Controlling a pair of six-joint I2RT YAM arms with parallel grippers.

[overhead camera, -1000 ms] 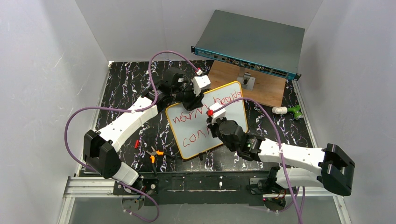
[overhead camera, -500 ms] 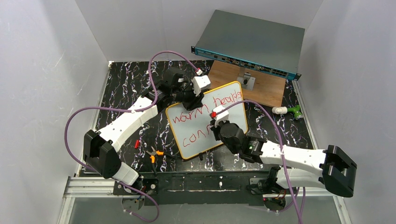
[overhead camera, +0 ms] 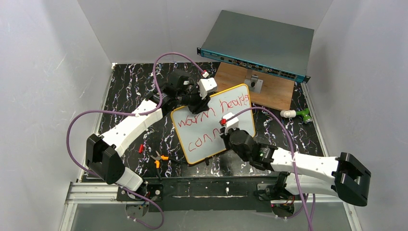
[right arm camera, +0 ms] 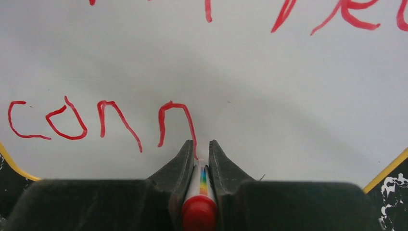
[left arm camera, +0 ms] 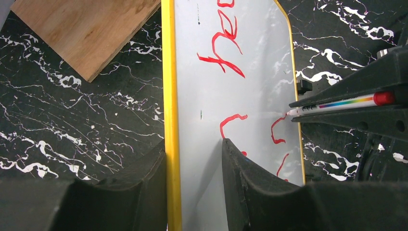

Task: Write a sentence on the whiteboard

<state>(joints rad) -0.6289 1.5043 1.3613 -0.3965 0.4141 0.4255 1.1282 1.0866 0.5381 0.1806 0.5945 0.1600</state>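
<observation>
Comparing with a second earlier, we found the right gripper (right arm camera: 201,144) had slid along the lower line toward the right end of the board (overhead camera: 207,131). A second "n" had appeared after "con". The left gripper (left arm camera: 194,145) and the board had not shifted.

The right gripper's fingers were clamped on a marker (right arm camera: 202,179), its red cap toward the wrist camera and its tip touching the board at the foot of that last "n". The left gripper was closed on the board's yellow rim along its far long edge, one finger on the white face and the other behind the rim.

Just beyond the board's far right corner lay a plank (overhead camera: 269,94), with a grey box (overhead camera: 260,43) past it. Pliers (overhead camera: 159,159) lay off the board's near left corner, and a green-and-white item (overhead camera: 299,114) lay to the board's right, all on the black table (overhead camera: 130,91). From above, the right gripper and its arm covered the board's near right part and the space after "conn". The left gripper hid a stretch of rim above "warm".

The board sat mid-table, its long axis running from near left to far right, toward the plank. The sentence (right arm camera: 101,120) followed that axis in two red lines, "warm hearts" on the board's far side and "conn" on its near side.
</observation>
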